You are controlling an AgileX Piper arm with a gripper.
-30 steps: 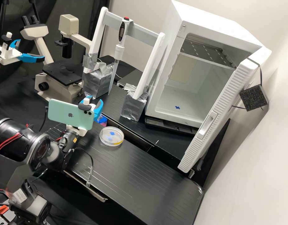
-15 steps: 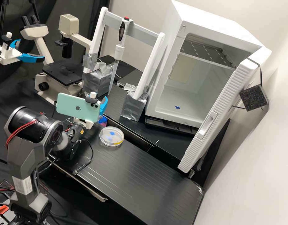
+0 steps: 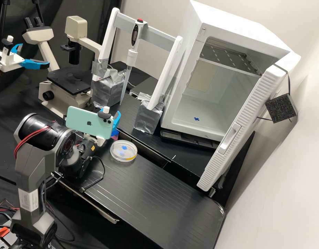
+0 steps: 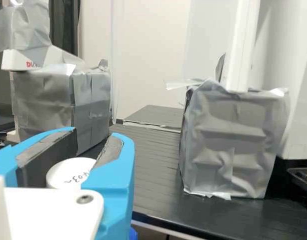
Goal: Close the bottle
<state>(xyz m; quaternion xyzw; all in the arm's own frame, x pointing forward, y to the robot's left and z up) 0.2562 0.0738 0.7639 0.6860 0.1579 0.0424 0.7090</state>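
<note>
The cap (image 4: 68,173) was clamped in the gripper (image 4: 93,134) and needed to be held firmly level, so it could be seated squarely before being twisted.

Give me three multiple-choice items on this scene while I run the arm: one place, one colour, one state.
1. Where is the white cap?
A) In the gripper
B) In the clear dish
C) On the microscope

2. What colour is the button atop the upright pipette?
A) Green
B) Yellow
C) Red

3. How does the white cabinet's door stand?
A) Shut
B) Open
C) Taken off and lying flat

1 A: the wrist view shows the cap between the blue fingers.
2 C: the high view shows a red top on the pipette.
3 B: the door is swung out, with the shelf inside in view.
</note>
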